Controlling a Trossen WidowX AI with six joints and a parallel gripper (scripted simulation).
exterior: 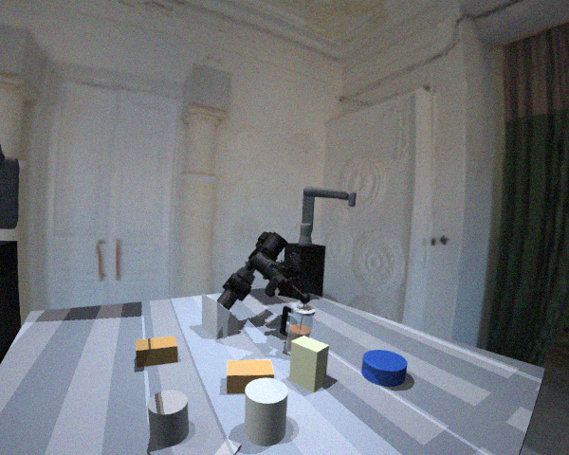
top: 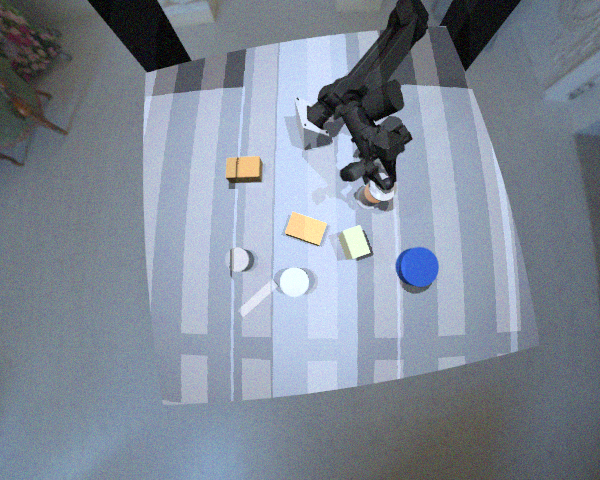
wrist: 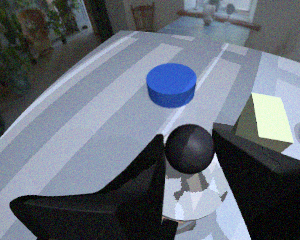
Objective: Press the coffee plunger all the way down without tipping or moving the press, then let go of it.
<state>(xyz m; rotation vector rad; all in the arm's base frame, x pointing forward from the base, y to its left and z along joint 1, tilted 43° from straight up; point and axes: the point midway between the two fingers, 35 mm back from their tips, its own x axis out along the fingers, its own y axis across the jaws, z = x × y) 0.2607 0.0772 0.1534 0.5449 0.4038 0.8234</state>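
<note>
Near the front of the bench [exterior: 79, 391] stand two cylinders, with the blue disc [exterior: 383, 367] right. Behind the pale block [exterior: 308, 362], the coffee press [exterior: 298, 332] stands upright, its plunger knob [wrist: 189, 148] clamped in the gripper [wrist: 190, 160]. Pushing straight down the rod's axis, without sideways drag, should keep the press planted before releasing.

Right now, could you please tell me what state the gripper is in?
Gripper: closed on the plunger knob of the coffee press.

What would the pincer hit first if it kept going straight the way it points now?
Probably the glass coffee press's white lid, right beneath the black round plunger knob that the pincer grips; depth is unclear.
</note>
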